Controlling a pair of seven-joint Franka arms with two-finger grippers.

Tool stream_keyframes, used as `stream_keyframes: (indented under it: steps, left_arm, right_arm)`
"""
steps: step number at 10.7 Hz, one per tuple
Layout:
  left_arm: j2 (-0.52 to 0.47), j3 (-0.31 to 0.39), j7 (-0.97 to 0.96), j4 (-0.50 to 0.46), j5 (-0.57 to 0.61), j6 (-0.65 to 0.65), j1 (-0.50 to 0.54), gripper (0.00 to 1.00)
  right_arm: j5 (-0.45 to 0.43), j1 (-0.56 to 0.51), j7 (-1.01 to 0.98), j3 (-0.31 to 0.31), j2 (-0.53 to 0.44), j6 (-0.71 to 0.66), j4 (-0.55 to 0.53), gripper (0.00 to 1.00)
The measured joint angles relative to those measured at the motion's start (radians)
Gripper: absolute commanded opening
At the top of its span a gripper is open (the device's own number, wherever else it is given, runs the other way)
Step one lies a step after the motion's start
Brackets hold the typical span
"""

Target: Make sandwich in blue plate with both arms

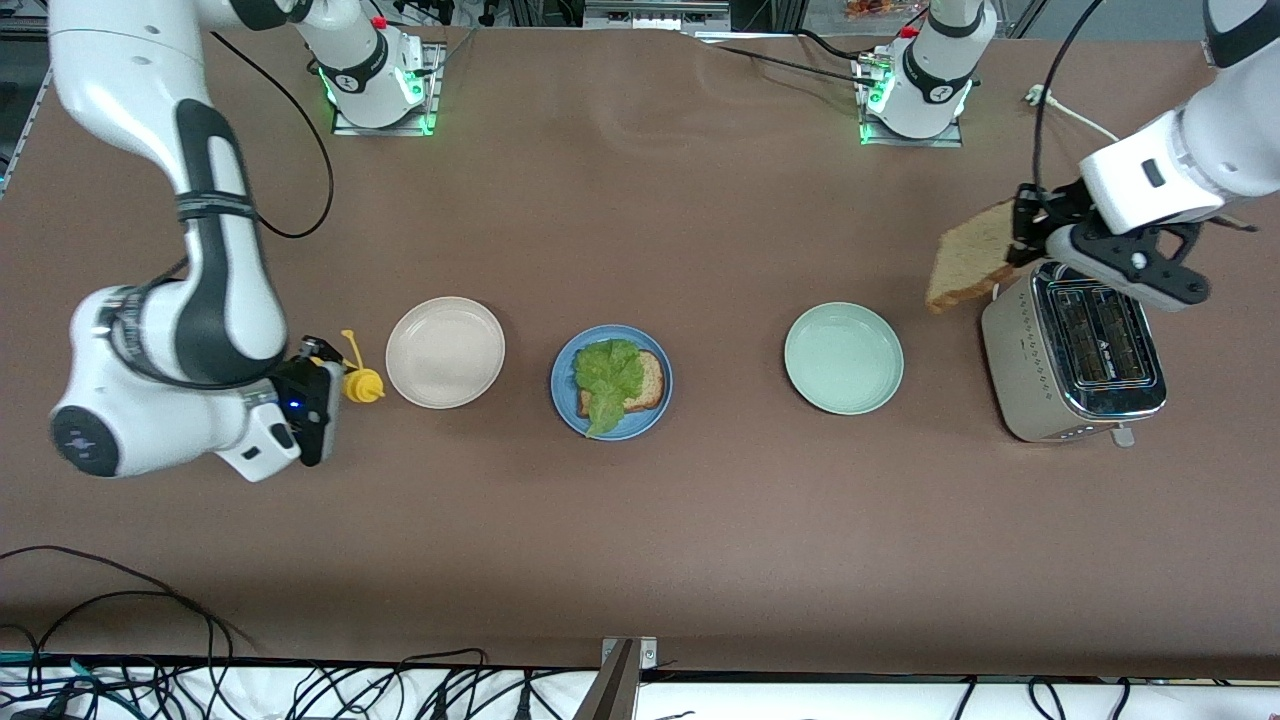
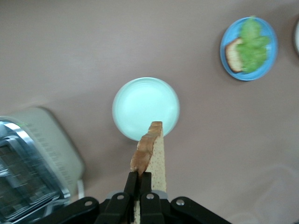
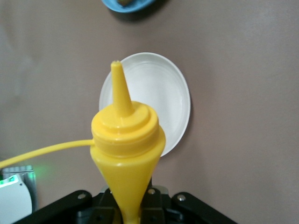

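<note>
Two arms up, I read it big to small. Toaster (image 1: 1075,360) sits at the left arm's end of the table, slots empty as far as I see. Three plates in a row: pale green plate (image 1: 843,358) next to the toaster, blue plate (image 1: 611,381) in the middle, beige-white plate (image 1: 445,352) toward the right arm's end. Blue plate holds one bread slice (image 1: 650,381) with the lettuce leaf (image 1: 605,375) on top, so the sandwich looks half built, top slice missing.

Left gripper (image 1: 1022,240) is over the toaster's edge, fingers clamped on the second bread slice (image 1: 970,257); in the left wrist view the slice (image 2: 152,154) stands on edge, pointing out from the fingers toward the green plate (image 2: 145,108). Key relation: blue plate lies past the green plate toward the right arm's end, so I judge the left arm must carry the slice across the green plate and lay it flat on the lettuce.

Right gripper (image 1: 318,375) hangs beside the beige-white plate, fingers closed on a yellow squeeze bottle (image 1: 362,383), nozzle (image 3: 119,88) aimed over that plate (image 3: 173,100). Right arm is nearer the blue plate, but it's moving the bottle
</note>
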Motion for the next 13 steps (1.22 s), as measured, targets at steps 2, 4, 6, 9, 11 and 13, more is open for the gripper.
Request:
stream_keyframes:
  steps: [2,4,6,9,11,13]
  left_arm:
    - [0.042,-0.071,-0.062,-0.002,-0.041,0.004,0.000,0.00]
    - [0.118,-0.170,-0.154,-0.004,-0.049,0.100,-0.003,0.00]
    - [0.200,-0.247,-0.257,-0.006,-0.099,0.185,-0.009,0.00]
    - [0.329,-0.289,-0.352,-0.007,-0.203,0.342,-0.046,0.00]
    - [0.417,-0.336,-0.404,-0.008,-0.205,0.495,-0.077,0.00]
    - [0.498,-0.360,-0.437,-0.008,-0.206,0.669,-0.104,0.00]
  right_arm:
    - [0.084,-0.081,-0.136,0.002,-0.004,-0.063,0.000,0.12]
    - [0.179,-0.158,-0.295,0.004,-0.004,-0.128,-0.003,0.12]
    - [0.253,-0.220,-0.447,0.005,0.005,-0.166,-0.023,0.12]
    - [0.306,-0.268,-0.625,0.008,0.055,-0.169,-0.069,0.12]
    - [0.328,-0.274,-0.731,0.011,0.093,-0.169,-0.078,0.12]
    - [0.340,-0.274,-0.830,0.013,0.136,-0.169,-0.084,0.12]
